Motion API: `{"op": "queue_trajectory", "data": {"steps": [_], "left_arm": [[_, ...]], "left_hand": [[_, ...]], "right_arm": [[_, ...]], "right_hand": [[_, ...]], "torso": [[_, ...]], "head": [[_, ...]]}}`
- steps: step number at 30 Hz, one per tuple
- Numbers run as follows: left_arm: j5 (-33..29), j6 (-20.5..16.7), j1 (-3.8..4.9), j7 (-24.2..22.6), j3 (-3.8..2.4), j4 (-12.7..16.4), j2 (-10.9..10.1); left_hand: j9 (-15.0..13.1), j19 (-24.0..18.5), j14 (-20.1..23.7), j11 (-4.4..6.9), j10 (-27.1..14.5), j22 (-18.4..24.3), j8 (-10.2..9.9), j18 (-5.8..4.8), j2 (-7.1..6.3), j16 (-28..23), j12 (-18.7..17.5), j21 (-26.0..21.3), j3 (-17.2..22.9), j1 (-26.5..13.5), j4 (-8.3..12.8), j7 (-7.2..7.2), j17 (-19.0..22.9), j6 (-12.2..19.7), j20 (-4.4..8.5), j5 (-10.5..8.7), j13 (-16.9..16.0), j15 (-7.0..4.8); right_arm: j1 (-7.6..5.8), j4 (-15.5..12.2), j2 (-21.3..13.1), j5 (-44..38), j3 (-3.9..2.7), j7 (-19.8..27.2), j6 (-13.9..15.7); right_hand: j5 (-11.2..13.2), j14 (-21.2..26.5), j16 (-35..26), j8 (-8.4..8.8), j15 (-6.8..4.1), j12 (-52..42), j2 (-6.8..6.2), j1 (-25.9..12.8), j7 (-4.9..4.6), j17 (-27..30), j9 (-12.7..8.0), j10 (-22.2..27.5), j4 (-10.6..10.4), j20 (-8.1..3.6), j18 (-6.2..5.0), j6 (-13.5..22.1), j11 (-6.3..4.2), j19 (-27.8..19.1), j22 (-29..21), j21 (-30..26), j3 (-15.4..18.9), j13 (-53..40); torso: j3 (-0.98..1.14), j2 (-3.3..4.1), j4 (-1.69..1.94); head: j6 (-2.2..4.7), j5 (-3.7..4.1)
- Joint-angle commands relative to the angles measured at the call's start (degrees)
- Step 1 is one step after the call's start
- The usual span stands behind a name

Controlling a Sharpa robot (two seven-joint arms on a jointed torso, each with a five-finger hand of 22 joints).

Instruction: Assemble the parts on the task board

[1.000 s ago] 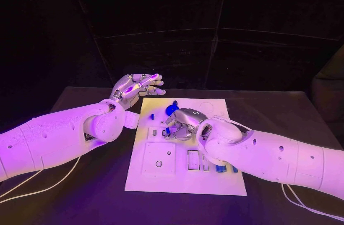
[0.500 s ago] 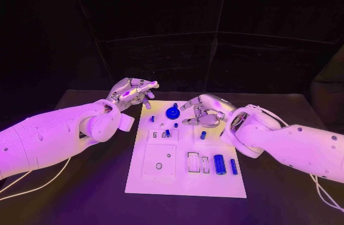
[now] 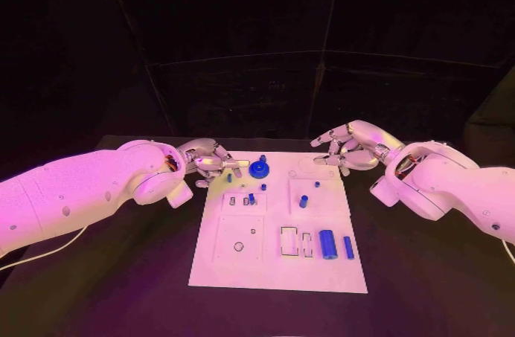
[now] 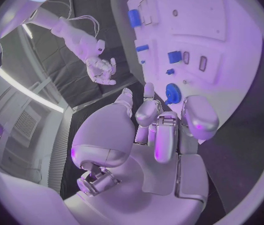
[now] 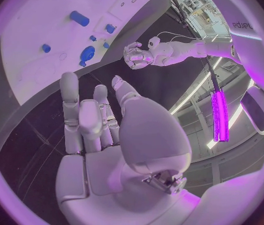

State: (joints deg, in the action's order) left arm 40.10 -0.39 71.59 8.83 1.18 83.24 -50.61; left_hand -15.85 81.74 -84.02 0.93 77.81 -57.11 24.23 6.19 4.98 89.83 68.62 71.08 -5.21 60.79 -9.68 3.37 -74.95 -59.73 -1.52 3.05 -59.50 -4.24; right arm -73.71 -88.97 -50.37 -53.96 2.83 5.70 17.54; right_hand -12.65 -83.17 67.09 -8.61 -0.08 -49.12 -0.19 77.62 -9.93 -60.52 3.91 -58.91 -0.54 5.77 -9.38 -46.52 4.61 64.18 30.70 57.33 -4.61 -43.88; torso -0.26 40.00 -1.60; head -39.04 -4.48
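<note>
I've pulled my right robot hand (image 3: 349,145) off the white rectangular task board (image 3: 279,266); it now hovers past the board's far right corner, fingers spread, empty. My left robot hand (image 3: 211,161) dropped to the far left edge, fingers curled beside the blue round gear (image 3: 259,169). That placement looks finished; the small blue peg at the far left seems next.

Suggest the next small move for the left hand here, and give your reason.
Probably lower the left hand a little toward the small blue peg at the far left of the task board. The hand hovers beside that part with nothing in it, while the right hand is open, off the board's far right corner.
</note>
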Motion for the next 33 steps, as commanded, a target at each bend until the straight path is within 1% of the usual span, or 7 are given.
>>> {"op": "queue_trajectory", "data": {"steps": [1,4,11,23,30,32,33], "left_arm": [[13.2,7.1,0.49,12.4,-0.03,0.3,0.8],[15.8,9.0,1.18,15.5,-0.03,0.3,1.7],[18.1,9.5,2.40,18.0,0.00,-1.4,4.1],[18.8,11.7,2.93,19.2,0.01,-3.9,8.1],[19.6,14.2,2.97,19.6,0.55,-6.1,10.3],[20.0,14.8,2.98,19.6,0.89,-6.7,11.0],[20.1,15.0,2.99,19.7,0.99,-6.9,11.2]], "left_hand": [[-2.1,0.0,-6.0,0.14,0.1,-1.3,2.8,-0.63,0.08,0.2,1.4,1.1,-1.6,-0.5,-2.1,-0.25,-15.1,1.2,0.12,0.01,-1.5,-0.50],[-5.7,-0.3,-6.0,0.44,0.2,-2.7,7.4,-0.72,0.19,0.2,2.7,2.3,-4.2,-0.1,-5.0,-0.93,-15.1,2.9,0.41,0.15,-2.9,-0.97],[-8.5,-0.5,-6.0,0.73,0.5,-4.2,10.6,-0.91,0.56,0.2,3.8,3.3,-6.1,1.0,-6.7,-0.88,-15.1,5.0,0.49,-0.21,-4.2,-0.94],[-9.5,-0.7,-6.0,0.72,0.3,-4.2,11.6,-0.89,1.07,0.2,3.7,3.4,-6.5,1.8,-6.6,-0.88,-15.1,5.8,0.49,-0.17,-4.1,-0.93],[-9.9,-0.9,-6.0,0.65,0.0,-3.9,11.9,-0.82,1.17,0.2,3.5,3.3,-6.8,2.0,-6.6,-0.79,-15.1,6.4,0.46,-0.18,-3.7,-0.89],[-9.9,-0.9,-6.0,0.65,0.0,-3.9,11.9,-0.82,1.17,0.2,3.5,3.3,-6.8,2.0,-6.6,-0.79,-15.1,6.4,0.46,-0.18,-3.7,-0.89],[-10.0,-1.0,-6.0,0.62,-0.2,-3.8,11.9,-0.80,1.20,0.2,3.4,3.2,-6.9,2.0,-6.6,-0.75,-15.1,6.6,0.44,-0.18,-3.6,-0.86]], "right_arm": [[-0.30,0.8,0.0,3.7,-0.05,1.3,-1.5],[-0.50,1.5,0.0,3.9,-0.07,1.1,-1.4],[-0.81,3.1,0.3,4.0,-0.07,0.8,-1.3],[-1.02,5.1,1.2,3.8,-0.08,-0.6,-1.0],[-1.18,5.9,2.0,4.6,-0.08,-0.1,0.7],[-1.21,6.2,2.3,5.4,-0.08,0.2,1.0],[-1.22,6.2,2.3,5.6,-0.08,0.4,1.2]], "right_hand": [[-0.4,0.5,-1.2,-0.06,-0.08,0.8,-0.32,0.0,-0.07,1.0,0.0,0.4,-0.1,0.06,-1.06,0.5,0.06,-0.4,-1.7,-1.4,0.7,1.0],[-0.4,0.3,-1.8,-0.29,-0.10,0.9,-0.55,-0.4,-0.06,1.4,0.0,0.2,-0.5,0.05,-1.12,0.6,0.06,-0.2,-2.6,-2.4,1.4,1.5],[-0.6,0.1,-2.1,-0.46,-0.12,0.9,-0.65,-0.6,-0.03,1.5,0.1,0.1,-0.7,0.02,-1.13,0.7,0.03,0.1,-3.1,-2.9,1.8,1.8],[-3.7,0.2,-4.2,-0.98,-0.08,0.9,-0.63,-1.1,-0.10,2.9,0.1,0.4,-2.0,0.01,-1.23,1.4,0.10,0.5,-5.1,-5.0,3.6,2.6],[-4.3,8.9,-24.1,-2.23,0.92,5.8,0.35,1.6,-0.85,20.9,0.2,5.3,-2.2,0.89,-1.11,2.3,0.96,-2.9,-8.3,-10.9,3.1,6.9],[-3.5,-6.6,22.2,-2.82,2.60,9.9,0.03,2.4,-1.71,-28.7,0.2,5.5,-2.5,1.87,-1.05,2.4,2.57,-4.8,-10.9,-15.3,2.5,11.2],[-3.1,-6.8,22.9,-2.99,3.42,11.8,0.09,2.8,-2.04,-29.5,0.2,5.5,-2.7,2.29,-1.24,2.4,3.16,-5.2,-12.0,-17.2,2.0,13.3]], "torso": [[0.12,-0.44,-0.38],[0.16,-0.41,-0.51],[0.10,-0.38,-0.37],[0.14,-0.29,-0.24],[0.11,-0.34,-0.25],[0.12,-0.31,-0.22],[0.10,-0.32,-0.26]], "head": [[-0.25,-0.14],[-0.30,-0.39],[-0.42,-0.09],[-1.01,-0.38],[-1.19,-0.40],[-1.23,-0.39],[-1.29,-0.44]]}}
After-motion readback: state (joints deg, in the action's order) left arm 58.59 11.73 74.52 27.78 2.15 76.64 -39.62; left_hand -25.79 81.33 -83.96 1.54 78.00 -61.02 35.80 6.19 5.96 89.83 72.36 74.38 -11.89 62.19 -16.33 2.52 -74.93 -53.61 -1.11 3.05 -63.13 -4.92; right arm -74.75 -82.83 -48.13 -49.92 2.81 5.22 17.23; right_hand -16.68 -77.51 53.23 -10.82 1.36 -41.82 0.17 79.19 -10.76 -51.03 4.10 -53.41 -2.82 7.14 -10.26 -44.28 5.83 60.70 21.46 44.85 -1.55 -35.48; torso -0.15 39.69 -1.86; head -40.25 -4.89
